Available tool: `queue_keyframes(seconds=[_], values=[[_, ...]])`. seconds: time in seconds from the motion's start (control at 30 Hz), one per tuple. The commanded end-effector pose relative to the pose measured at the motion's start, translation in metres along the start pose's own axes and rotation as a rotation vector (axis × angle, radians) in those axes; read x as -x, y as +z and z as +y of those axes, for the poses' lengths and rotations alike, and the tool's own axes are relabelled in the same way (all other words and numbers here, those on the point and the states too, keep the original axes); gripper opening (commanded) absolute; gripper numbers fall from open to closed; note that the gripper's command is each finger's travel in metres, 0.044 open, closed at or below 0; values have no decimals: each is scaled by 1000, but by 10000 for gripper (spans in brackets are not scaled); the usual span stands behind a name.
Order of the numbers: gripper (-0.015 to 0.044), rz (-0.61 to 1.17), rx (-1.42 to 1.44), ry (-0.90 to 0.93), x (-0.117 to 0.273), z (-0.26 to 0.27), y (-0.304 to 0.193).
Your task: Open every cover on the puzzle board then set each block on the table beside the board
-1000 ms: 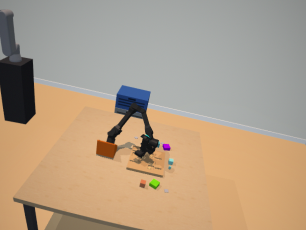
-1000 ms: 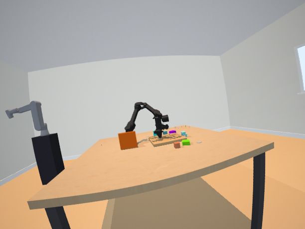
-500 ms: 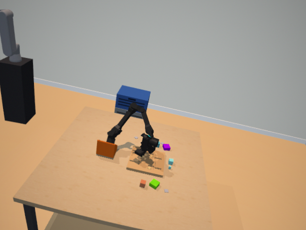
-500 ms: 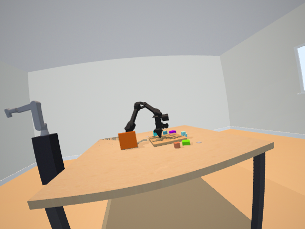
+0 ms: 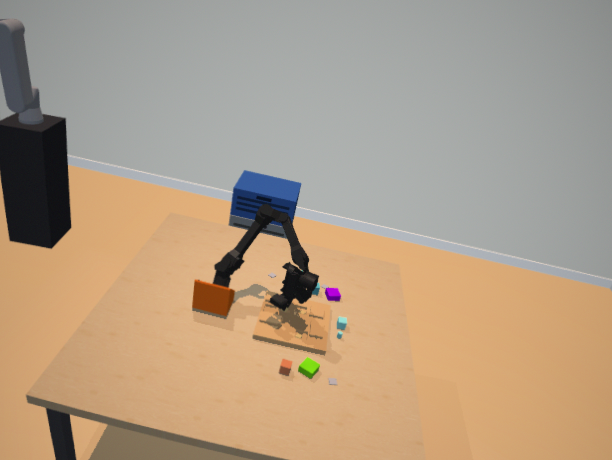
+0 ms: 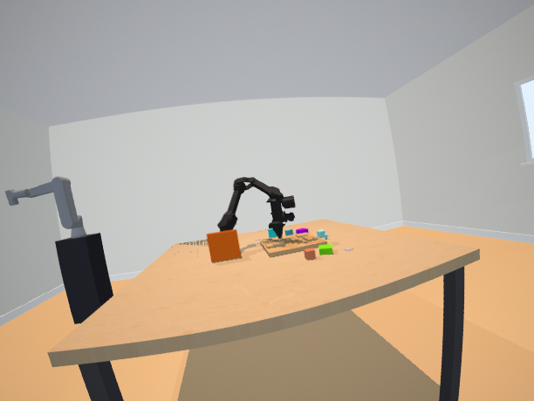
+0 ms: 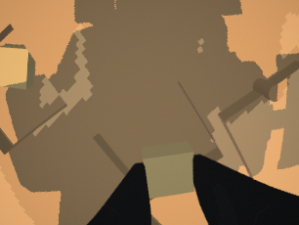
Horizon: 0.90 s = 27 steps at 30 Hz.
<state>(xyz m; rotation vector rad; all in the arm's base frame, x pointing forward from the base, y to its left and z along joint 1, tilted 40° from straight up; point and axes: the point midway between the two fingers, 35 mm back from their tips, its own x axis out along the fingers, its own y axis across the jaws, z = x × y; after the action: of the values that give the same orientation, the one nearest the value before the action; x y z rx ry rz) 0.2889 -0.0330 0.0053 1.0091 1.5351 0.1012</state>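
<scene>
My gripper (image 5: pixel 283 306) (image 6: pixel 279 237) (image 7: pixel 168 168) is low over the puzzle board (image 5: pixel 290 343) (image 6: pixel 297 249), shut on a pale yellow square knob (image 7: pixel 169 177). A second yellow knob (image 7: pixel 14 67) stands at the left of the wrist view. Dark slots and a pin (image 7: pixel 264 89) show on the board; the arm and its shadow hide part of the covers. On the table lie a purple block (image 5: pixel 333 294) (image 6: pixel 302 231), a light-blue block (image 5: pixel 342 323) (image 6: pixel 321 234), a green block (image 5: pixel 309 367) (image 6: pixel 325 249) and a reddish block (image 5: pixel 285 367) (image 6: pixel 310 254).
An orange panel (image 5: pixel 213 298) (image 6: pixel 223 246) stands by the arm's base. A small cyan piece (image 5: pixel 339 335) lies right of the board. Another cyan block (image 5: pixel 316 288) (image 6: pixel 289 232) is behind the gripper. A flat grey piece (image 5: pixel 332 381) (image 6: pixel 348 249) lies near the green block. A blue box (image 5: pixel 267 182) stands behind.
</scene>
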Motion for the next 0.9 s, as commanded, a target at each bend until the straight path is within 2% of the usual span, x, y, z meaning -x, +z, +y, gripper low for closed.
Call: queue_keyframes(seconds=[0.0,0.87], values=[[80,-1,7,-4,7,0,0],[80,0,5,-5,61,0,0]])
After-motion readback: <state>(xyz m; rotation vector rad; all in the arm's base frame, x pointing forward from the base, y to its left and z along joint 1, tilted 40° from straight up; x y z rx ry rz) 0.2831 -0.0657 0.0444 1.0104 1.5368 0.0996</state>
